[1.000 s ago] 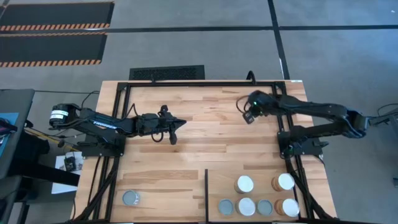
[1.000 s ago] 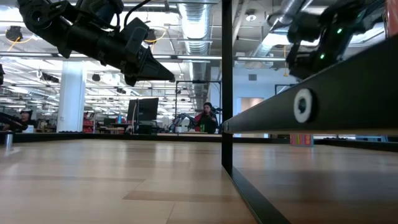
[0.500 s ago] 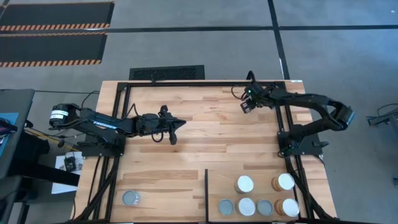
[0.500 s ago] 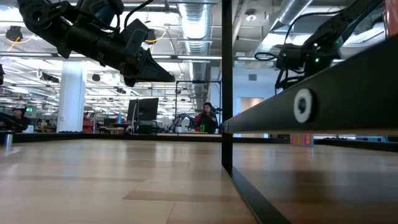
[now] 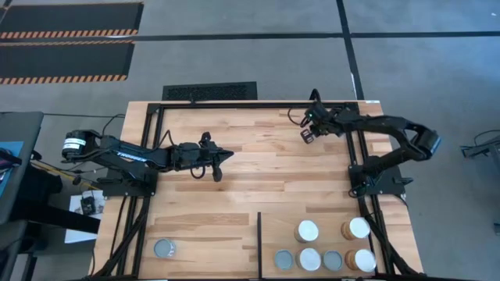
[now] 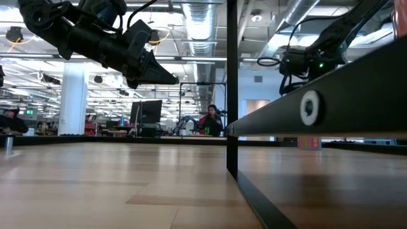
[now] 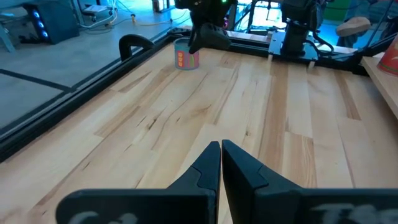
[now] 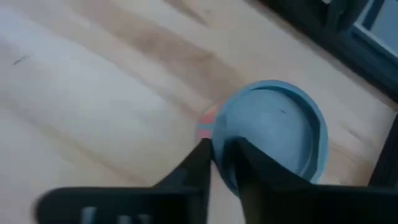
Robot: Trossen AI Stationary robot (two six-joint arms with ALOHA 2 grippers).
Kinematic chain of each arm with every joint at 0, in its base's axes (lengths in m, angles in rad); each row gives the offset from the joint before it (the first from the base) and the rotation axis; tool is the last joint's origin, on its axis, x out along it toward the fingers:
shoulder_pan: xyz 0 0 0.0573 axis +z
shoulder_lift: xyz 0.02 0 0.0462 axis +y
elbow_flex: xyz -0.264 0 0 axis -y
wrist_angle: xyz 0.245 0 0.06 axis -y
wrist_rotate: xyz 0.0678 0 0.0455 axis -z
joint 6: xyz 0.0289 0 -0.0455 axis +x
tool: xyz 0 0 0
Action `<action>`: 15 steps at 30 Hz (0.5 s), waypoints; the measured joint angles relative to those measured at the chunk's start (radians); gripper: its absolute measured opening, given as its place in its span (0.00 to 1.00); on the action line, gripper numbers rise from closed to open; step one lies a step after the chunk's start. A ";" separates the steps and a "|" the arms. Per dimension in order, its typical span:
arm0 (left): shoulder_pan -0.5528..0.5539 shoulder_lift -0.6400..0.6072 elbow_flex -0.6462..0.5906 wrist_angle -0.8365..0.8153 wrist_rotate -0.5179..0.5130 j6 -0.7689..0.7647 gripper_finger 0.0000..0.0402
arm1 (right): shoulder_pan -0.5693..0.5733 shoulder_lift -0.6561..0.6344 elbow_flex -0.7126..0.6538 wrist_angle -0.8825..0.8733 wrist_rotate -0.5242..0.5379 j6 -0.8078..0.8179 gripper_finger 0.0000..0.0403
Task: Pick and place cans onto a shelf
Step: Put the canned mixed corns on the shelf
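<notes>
The right gripper (image 5: 306, 134) hangs over the far right corner of the table (image 5: 258, 183), close to the black frame, directly above one can (image 8: 273, 134). In the right wrist view that can shows a round, flat silver-grey top with a raised rim and a sliver of red and orange label at its side, and the gripper sits over its near rim; whether it is parted or clamped on the can cannot be told. From the left wrist view the same can (image 7: 186, 56) stands upright on the wood beside the frame, its side pink and orange with a bluish top, the right arm's dark gripper just above it. The left gripper (image 5: 223, 155) is held above the middle-left of the table, its fingers (image 7: 208, 163) pressed together with nothing between them. On the shelf (image 5: 277, 226), the near right section to the right of the thin black divider bar (image 5: 258, 234), six cans stand upright in a loose cluster: a white-topped one (image 5: 308, 231), a white-topped one with an orange side (image 5: 358, 228), then a nearer row of grey (image 5: 283, 259), white (image 5: 310, 259), grey (image 5: 333, 260) and white with an orange side (image 5: 364, 260). One grey-topped can (image 5: 164, 249) stands alone near the near left corner, well apart from the divider.
</notes>
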State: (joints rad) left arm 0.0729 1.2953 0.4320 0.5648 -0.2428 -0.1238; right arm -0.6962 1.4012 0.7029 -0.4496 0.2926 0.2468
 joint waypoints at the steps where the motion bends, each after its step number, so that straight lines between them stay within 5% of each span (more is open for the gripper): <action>1: 0.000 0.000 0.000 0.000 0.000 0.000 0.01 | 0.009 -0.012 0.003 -0.023 -0.009 -0.001 0.14; 4: 0.000 0.000 0.000 0.000 0.000 0.000 0.01 | 0.051 -0.056 0.026 -0.117 -0.045 -0.007 0.04; 8: 0.000 0.000 0.000 0.000 0.000 0.000 0.01 | 0.153 -0.139 0.083 -0.283 -0.051 0.050 0.05; 15: 0.000 0.000 0.000 0.000 0.000 0.000 0.01 | 0.539 -0.272 0.182 -0.567 -0.062 0.356 0.03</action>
State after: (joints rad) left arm 0.0727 1.2953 0.4320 0.5648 -0.2428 -0.1242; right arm -0.1574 1.1294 0.8845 -1.0166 0.2302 0.6030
